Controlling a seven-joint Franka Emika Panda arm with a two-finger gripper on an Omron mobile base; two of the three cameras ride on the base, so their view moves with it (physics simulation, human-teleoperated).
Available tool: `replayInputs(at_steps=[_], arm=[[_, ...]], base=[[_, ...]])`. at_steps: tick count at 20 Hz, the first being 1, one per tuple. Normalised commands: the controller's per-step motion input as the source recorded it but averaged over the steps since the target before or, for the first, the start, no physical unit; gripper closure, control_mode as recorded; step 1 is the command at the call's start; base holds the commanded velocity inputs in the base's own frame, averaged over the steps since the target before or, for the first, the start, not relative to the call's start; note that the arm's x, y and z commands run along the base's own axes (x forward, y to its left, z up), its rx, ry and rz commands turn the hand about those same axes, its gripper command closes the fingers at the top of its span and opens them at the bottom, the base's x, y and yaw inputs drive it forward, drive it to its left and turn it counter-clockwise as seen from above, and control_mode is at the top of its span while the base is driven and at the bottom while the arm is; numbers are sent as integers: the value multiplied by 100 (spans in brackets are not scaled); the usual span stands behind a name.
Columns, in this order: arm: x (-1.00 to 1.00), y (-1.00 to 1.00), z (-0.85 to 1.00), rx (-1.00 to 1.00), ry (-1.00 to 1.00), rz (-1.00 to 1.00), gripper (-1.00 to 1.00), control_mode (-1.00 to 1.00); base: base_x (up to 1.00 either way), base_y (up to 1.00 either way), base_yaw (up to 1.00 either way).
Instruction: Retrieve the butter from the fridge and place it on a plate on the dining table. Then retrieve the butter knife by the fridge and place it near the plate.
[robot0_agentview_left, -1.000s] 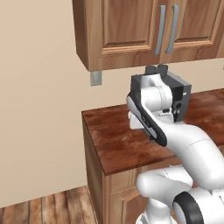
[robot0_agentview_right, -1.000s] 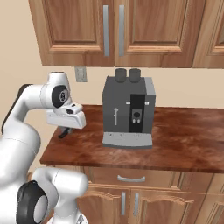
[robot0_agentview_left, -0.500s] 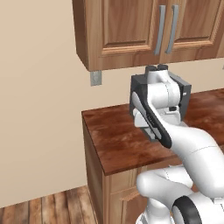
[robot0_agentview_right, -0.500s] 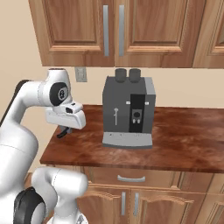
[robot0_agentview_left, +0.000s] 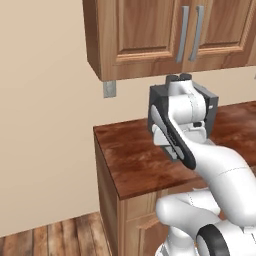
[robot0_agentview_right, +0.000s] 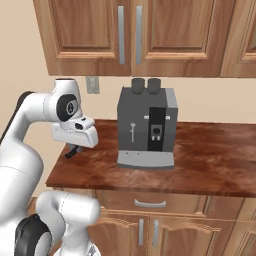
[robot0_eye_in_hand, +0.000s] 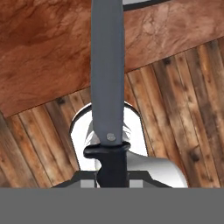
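Observation:
My gripper (robot0_agentview_right: 74, 150) is shut on the butter knife (robot0_eye_in_hand: 107, 65). In the hand view its black handle sits between the fingers and its long grey blade runs up the middle of the picture. In the right base view the hand hangs just above the left end of a wooden counter (robot0_agentview_right: 200, 162), left of a coffee machine. In the left base view my white arm (robot0_agentview_left: 180, 130) covers the hand. The butter, the fridge, the plate and the dining table are out of view.
A dark grey coffee machine (robot0_agentview_right: 147, 127) stands on the counter against the wall. Wooden upper cabinets (robot0_agentview_right: 130, 35) hang above it, with a wall outlet (robot0_agentview_right: 92, 85) below them. Beyond the counter's left end (robot0_agentview_left: 115, 165) lies wooden plank floor (robot0_agentview_left: 60, 235).
The arm's lower links have shifted slightly. The hand stays above the counter's left end, still holding the knife.

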Motion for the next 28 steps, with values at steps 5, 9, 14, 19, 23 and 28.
replayInputs(at_steps=[5,9,14,19,23,28], arm=[[0,0,0,0,0,0,100,100],[0,0,0,0,0,0,100,100],[0,0,0,0,0,0,100,100],[0,0,0,0,0,0,100,100],[0,0,0,0,0,0,100,100],[0,0,0,0,0,0,100,100]], base=[[-42,-2,30],[-36,5,63],[-35,19,74],[-31,0,98],[-23,-1,98],[0,0,99]])
